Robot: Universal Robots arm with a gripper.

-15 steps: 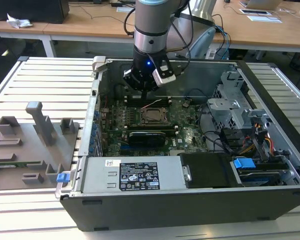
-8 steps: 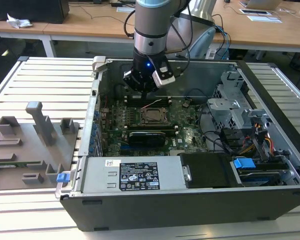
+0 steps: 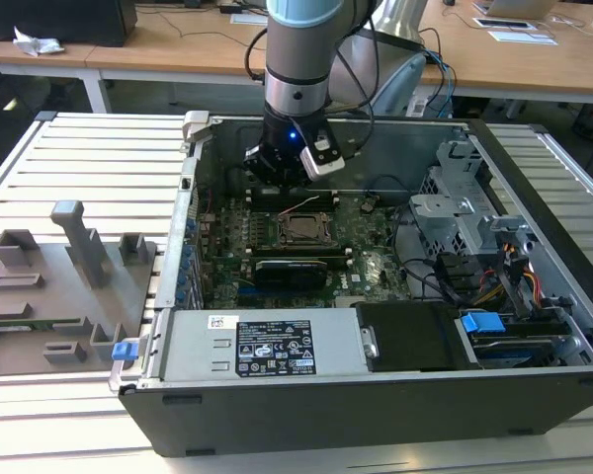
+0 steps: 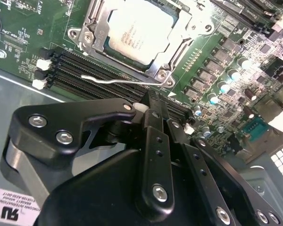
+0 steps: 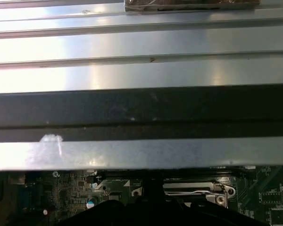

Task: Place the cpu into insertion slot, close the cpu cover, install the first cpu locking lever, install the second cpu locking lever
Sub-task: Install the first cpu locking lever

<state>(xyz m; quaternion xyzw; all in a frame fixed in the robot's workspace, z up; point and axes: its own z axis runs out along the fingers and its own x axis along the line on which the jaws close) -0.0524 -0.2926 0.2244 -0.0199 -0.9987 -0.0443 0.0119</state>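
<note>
1. The tool [image 4: 153, 106] hangs low inside the open computer case [image 3: 534, 365], its black fingers drawn together with nothing between them, so it reads as clenched and empty. That narrow tip suits pushing on thin metal rather than carrying a part.
2. Just past the tip, at about 11 o'clock in the second wrist view, a wire locking lever [image 4: 113, 80] stands raised, angled away from the socket edge over the memory slots [image 4: 89, 70]; I judge the tool is there to work this lever.
3. Beyond it, the cpu [image 4: 137, 35] sits flat in the insertion slot [image 4: 114, 58], and the cpu cover [image 4: 96, 21] frames it, apparently lowered.
4. In the exterior view the socket lies near the middle of the green motherboard [image 3: 376, 262], with the tool at its 11 o'clock.
5. The case rests on a slatted metal table [image 3: 99, 158]; a grey fixture tray [image 3: 49, 296] lies at its 9 o'clock. Wooden desks [image 3: 534, 59] stand behind.
</note>
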